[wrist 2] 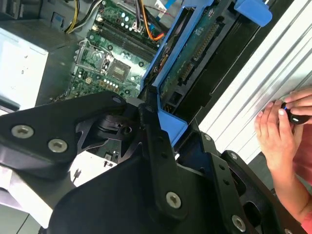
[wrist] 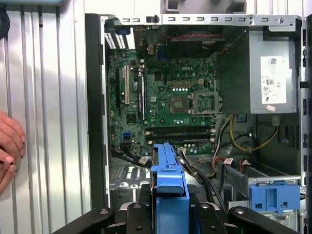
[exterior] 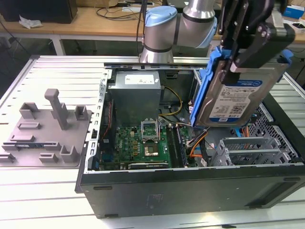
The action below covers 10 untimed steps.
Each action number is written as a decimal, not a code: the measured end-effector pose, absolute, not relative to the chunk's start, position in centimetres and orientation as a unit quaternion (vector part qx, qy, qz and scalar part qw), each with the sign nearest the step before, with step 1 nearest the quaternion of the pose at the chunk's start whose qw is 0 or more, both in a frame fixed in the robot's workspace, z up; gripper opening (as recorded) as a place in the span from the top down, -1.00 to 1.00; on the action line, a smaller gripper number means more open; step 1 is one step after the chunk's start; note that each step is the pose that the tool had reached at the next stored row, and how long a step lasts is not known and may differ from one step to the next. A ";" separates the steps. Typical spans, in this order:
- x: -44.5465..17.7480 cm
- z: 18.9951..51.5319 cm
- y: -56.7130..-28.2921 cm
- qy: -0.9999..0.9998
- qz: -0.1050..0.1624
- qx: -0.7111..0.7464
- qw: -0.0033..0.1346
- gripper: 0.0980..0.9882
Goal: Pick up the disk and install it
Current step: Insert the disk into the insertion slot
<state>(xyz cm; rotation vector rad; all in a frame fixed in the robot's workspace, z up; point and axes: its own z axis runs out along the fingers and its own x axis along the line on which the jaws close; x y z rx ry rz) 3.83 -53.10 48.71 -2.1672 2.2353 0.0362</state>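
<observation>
The disk [exterior: 233, 98], a silver hard drive with a white-and-blue label in a blue carrier frame, hangs tilted on edge above the right side of the open computer case [exterior: 190, 186]. My gripper [exterior: 237, 59] holds its upper part. In the second wrist view the disk [wrist 2: 195, 53] shows its circuit-board underside, with the black gripper [wrist 2: 152, 129] clamped on the blue frame. In the first wrist view the disk [wrist: 168, 187] is seen edge-on between the gripper's fingers [wrist: 138, 214], over the drive bay area.
Inside the case lie the green motherboard [exterior: 143, 143], the grey power supply [exterior: 136, 95], loose cables [exterior: 198, 143] and a metal drive cage [exterior: 248, 150]. A blue latch [wrist: 274, 195] sits by the cage. A grey fixture [exterior: 47, 129] lies on the exterior view's left. A person's hand [wrist 2: 280, 136] rests beside the case.
</observation>
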 end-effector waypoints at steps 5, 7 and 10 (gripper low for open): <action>5.6 48.6 -53.2 0.718 0.012 -0.696 0.014 0.40; 6.7 48.6 -53.3 0.718 0.012 -0.696 0.014 0.40; 7.8 48.5 -53.3 0.718 0.012 -0.696 0.014 0.40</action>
